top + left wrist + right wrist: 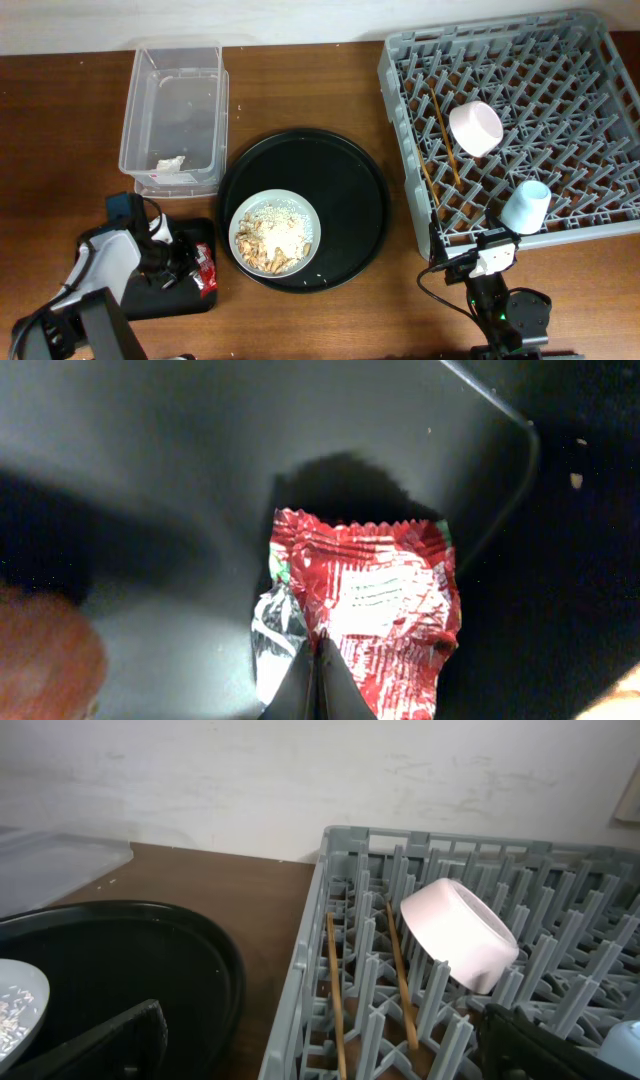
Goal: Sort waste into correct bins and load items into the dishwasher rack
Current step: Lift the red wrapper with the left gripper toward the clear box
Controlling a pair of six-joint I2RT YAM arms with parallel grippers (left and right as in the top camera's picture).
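The left end effector [318,682] is closed, its two fingers pressed together on the near edge of the red shiny snack wrapper [365,600]. The wrapper hangs over the shallow black rectangular tray [150,300], which sits at the near left corner of the brown wooden counter [300,90], and it casts a shadow on the tray floor.

The clear plastic rectangular tub [170,70] stands at the far left corner. A crumpled white tissue [170,163] lies at its near end.

A large round black tray [345,190] lies at the middle of the counter. It carries the pale grey round plate [303,205] on its near left part, and the plate is heaped with beige rice-like food scraps [272,240].

The large square grey plastic rack [560,90] fills the far right corner. Among its pegs:
- The pair of wooden chopsticks [440,130] lies along its left side.
- The white-pink bowl [475,128] is tilted just beside the chopsticks.
- The small light-blue cup [525,205] is mouth down near the rack's near edge.

The right end effector [320,1015] has its fingers spread wide and grips nothing. It hovers at the near edge of the counter, just off the rack's near left corner.
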